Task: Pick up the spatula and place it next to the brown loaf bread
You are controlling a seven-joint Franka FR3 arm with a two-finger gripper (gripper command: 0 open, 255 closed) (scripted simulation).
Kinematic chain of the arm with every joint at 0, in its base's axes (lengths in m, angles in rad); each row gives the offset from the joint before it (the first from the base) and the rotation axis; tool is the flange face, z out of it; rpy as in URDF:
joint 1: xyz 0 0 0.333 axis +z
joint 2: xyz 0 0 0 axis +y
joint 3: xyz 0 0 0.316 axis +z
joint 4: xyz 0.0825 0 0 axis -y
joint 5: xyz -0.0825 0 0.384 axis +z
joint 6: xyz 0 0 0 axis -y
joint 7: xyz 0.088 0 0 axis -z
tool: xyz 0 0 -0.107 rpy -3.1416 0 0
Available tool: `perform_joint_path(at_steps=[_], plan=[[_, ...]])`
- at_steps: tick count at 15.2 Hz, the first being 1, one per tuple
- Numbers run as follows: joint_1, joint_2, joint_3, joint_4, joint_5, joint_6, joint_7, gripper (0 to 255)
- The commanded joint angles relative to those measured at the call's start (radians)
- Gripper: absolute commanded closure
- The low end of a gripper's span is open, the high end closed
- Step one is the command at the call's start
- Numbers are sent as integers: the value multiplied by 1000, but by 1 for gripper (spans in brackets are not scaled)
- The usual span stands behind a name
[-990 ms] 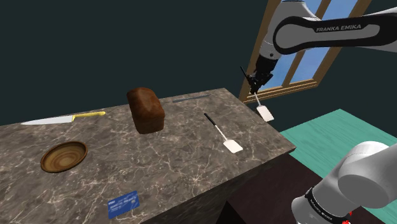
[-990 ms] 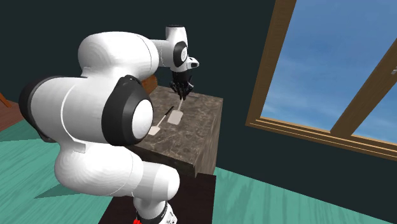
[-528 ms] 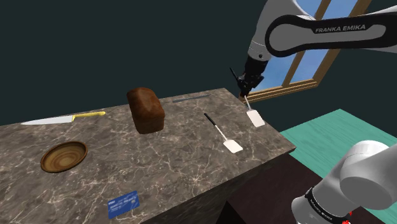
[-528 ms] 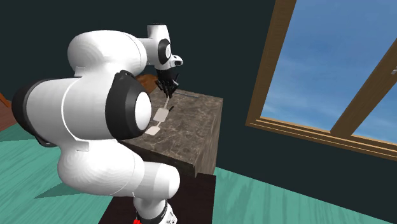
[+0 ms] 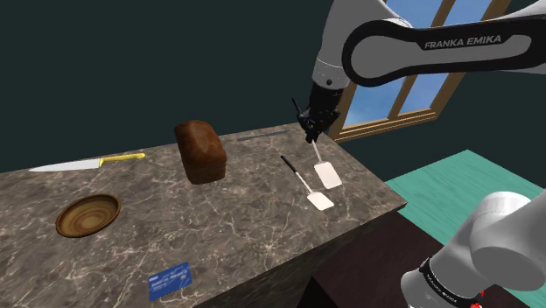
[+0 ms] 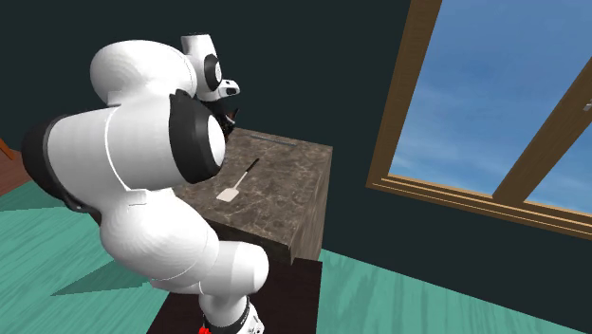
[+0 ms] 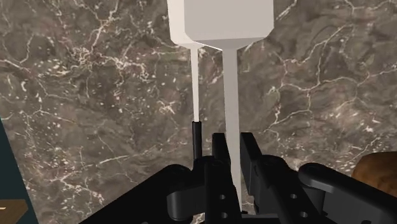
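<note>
My gripper [image 5: 311, 131] hangs over the marble table [image 5: 245, 227], shut on the thin shaft of a white spatula [image 5: 327, 174] whose blade points down, just above the tabletop. In the wrist view the fingers [image 7: 221, 156] clasp that spatula's shaft [image 7: 230, 108], and its blade lies ahead of them. A second white spatula with a black handle [image 5: 304, 182] lies flat on the table just beside and below the held one; it is also seen as the lying spatula [image 6: 238, 181]. The brown loaf [image 5: 200, 150] stands upright to the shoulder view's left of the gripper, a corner of the loaf [image 7: 378, 169] showing beside the hand.
A yellow-handled knife [image 5: 87, 163] lies at the table's far left, a wooden bowl [image 5: 87, 214] near it and a blue card [image 5: 169, 278] at the front edge. A thin grey utensil [image 5: 262, 134] lies along the back edge. The table's right edge drops to teal floor [image 5: 455, 179].
The gripper has carried the held spatula toward the shoulder view's left, from above the right part of the table to over the tabletop beside the lying spatula. The fingers stayed shut on it.
</note>
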Motion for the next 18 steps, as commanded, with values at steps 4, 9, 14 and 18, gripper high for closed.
perform_joint_path(at_steps=[4, 9, 14, 18], plan=[[40, 72, 84, 78, 0, -7, 127, 255], [79, 176, 164, 189, -25, -19, 258, 255], [127, 307, 235, 332, -77, -45, 393, 255], [178, 426, 278, 466, -135, -79, 495, 255]])
